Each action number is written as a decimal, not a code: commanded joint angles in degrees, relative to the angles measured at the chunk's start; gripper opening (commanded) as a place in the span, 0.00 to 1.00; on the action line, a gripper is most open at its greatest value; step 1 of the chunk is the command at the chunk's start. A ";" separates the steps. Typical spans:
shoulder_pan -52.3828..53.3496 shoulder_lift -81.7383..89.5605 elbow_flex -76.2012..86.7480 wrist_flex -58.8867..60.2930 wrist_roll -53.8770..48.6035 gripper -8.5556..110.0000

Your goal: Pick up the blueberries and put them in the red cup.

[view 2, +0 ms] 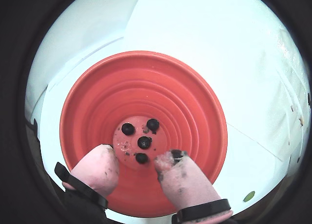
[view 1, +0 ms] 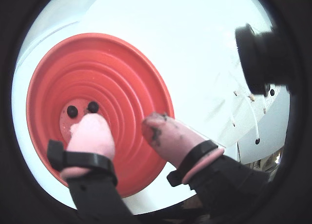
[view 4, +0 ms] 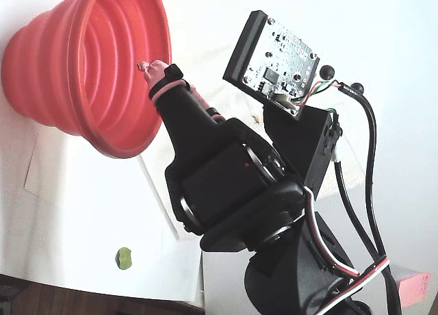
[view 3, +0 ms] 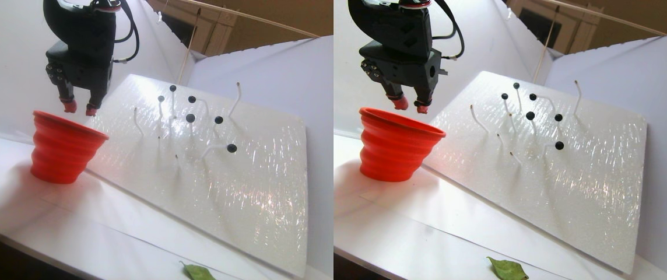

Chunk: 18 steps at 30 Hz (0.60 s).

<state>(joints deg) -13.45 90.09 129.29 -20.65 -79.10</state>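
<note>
Four blueberries (view 2: 144,142) lie on the floor of the red cup (view 2: 97,87); six more sit on thin stems on the tilted white board (view 3: 252,186). Gripper (view 2: 136,168) hangs above the cup mouth, jaws parted and empty, pink fingertips (view 2: 100,168) smudged. Green leaf (view 3: 198,272) well apart.

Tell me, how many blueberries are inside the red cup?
4, all on the floor of the red cup in a wrist view: two at the back, one central, one nearest the gripper. The pink fingertips may hide more.
</note>
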 commanded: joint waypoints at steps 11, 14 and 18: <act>5.98 11.95 1.49 2.99 -3.25 0.21; 6.86 13.97 2.64 3.43 -4.13 0.21; 8.26 16.26 3.43 5.19 -4.92 0.21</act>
<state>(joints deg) -8.88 99.23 133.51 -15.82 -83.58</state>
